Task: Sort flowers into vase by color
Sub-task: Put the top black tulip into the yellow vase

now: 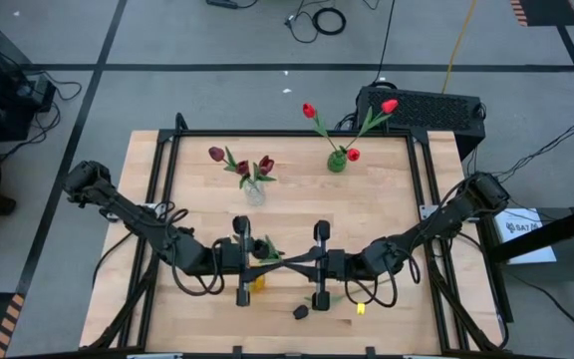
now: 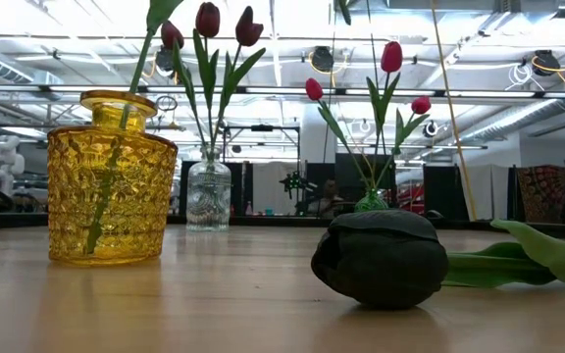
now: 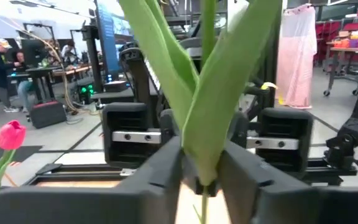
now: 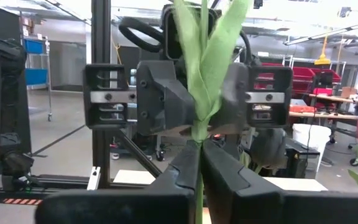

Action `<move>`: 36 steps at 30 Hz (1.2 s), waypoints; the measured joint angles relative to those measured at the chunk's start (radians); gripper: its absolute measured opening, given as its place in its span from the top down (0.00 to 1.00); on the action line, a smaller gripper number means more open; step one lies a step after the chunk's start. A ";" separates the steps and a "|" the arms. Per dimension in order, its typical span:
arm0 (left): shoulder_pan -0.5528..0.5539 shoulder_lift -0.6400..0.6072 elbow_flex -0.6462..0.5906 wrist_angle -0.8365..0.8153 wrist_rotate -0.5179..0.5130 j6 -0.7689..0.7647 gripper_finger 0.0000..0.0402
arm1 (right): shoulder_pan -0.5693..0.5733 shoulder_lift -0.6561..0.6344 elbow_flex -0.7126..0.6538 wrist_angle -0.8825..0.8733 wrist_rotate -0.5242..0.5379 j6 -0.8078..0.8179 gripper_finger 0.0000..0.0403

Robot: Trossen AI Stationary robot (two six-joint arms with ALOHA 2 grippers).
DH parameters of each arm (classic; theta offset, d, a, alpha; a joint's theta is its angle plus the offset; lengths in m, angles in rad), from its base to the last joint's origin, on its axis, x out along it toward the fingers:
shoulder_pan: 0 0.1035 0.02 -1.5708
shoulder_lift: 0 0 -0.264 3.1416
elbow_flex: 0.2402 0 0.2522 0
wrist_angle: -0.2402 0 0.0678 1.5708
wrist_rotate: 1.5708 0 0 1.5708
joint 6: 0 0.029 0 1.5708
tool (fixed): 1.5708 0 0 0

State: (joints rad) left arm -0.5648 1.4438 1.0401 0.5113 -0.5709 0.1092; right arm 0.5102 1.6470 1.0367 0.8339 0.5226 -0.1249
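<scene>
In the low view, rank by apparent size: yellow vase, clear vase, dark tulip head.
1. yellow vase
2. dark tulip head, though it lies nearest the camera, so its true size is unsure
3. clear vase, farther back

Knobbly yellow glass vase [image 2: 109, 181] on a smooth pale wood table [image 1: 387, 204].

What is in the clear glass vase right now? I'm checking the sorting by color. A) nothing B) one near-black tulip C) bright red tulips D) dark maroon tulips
D: in the low view the clear glass vase holds dark maroon tulips, while the bright red tulips stand in the green vase farther back.
</scene>
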 joint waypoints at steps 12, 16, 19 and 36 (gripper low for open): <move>-0.152 -0.170 0.000 -0.275 -0.058 -0.090 0.93 | 0.028 -0.141 0.000 -0.338 -0.003 0.139 0.70; -0.221 -0.231 0.000 -0.451 -0.118 -0.202 0.93 | 0.040 -0.226 0.000 -0.552 -0.005 0.232 0.62; -0.274 -0.244 0.000 -0.534 -0.202 -0.258 0.93 | 0.042 -0.267 0.000 -0.628 -0.004 0.268 0.58; -0.351 -0.235 -0.090 -0.644 -0.490 -0.442 0.92 | 0.042 -0.281 0.000 -0.650 -0.004 0.270 0.57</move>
State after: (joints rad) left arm -0.9157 1.2087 0.9501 -0.1331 -1.0609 -0.3331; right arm 0.5518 1.3664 1.0367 0.1841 0.5182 0.1455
